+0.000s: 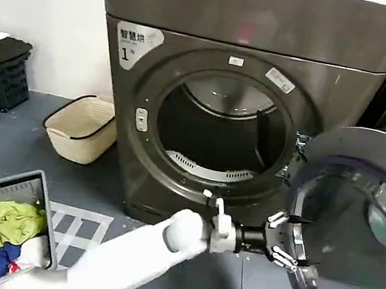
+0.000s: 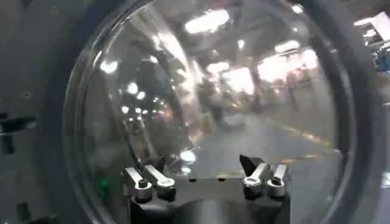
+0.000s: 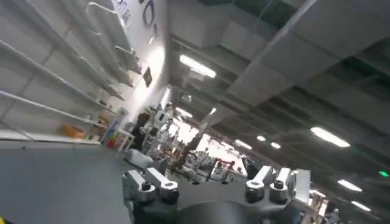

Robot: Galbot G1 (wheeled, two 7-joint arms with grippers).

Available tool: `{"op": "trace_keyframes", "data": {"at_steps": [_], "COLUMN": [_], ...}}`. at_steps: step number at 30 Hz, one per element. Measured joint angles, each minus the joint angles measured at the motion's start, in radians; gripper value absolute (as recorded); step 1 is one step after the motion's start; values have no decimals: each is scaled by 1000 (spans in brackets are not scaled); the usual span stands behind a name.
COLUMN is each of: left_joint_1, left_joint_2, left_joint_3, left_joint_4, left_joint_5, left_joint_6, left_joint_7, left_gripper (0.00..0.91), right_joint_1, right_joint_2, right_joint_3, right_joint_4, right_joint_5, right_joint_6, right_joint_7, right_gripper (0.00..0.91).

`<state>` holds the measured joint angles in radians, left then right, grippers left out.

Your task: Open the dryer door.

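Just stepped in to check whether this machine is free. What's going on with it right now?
The robot is opening the dryer door on the bronze-grey machine marked "1". Its left tool is at the inner rim of the door, fingers spread, facing the glass. The door is swung well out to the right and the drum is exposed. A grey bin of clothes and a beige basket sit on the floor to the left. The right tool is open, pointing up at the ceiling.
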<state>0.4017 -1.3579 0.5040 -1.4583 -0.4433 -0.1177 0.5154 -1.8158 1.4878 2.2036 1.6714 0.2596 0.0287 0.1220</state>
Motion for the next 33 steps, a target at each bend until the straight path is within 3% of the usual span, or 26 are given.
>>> {"op": "trace_keyframes", "data": {"at_steps": [9, 18, 27, 33], "left_joint_1": [-76, -97, -79, -44], "left_joint_2": [-94, -142, -130, -81], "left_joint_3": [30, 42, 35, 17], "left_joint_4": [107, 150, 128, 53], "left_joint_5": [-3, 1, 3, 1], "left_joint_6": [12, 19, 54, 106], "left_joint_7": [1, 3, 11, 16], "left_gripper": [907, 907, 907, 907], "right_joint_1": [-4, -13, -24, -17], "right_joint_2": [3, -3, -48, -84], "right_joint_3": [39, 71, 110, 105], "right_joint_4": [-17, -57, -133, -190], "right_joint_5": [-23, -103, -147, -164], "right_joint_6": [-12, 1, 39, 51], "right_joint_7": [9, 27, 38, 33], "right_gripper": [907, 907, 907, 907]}}
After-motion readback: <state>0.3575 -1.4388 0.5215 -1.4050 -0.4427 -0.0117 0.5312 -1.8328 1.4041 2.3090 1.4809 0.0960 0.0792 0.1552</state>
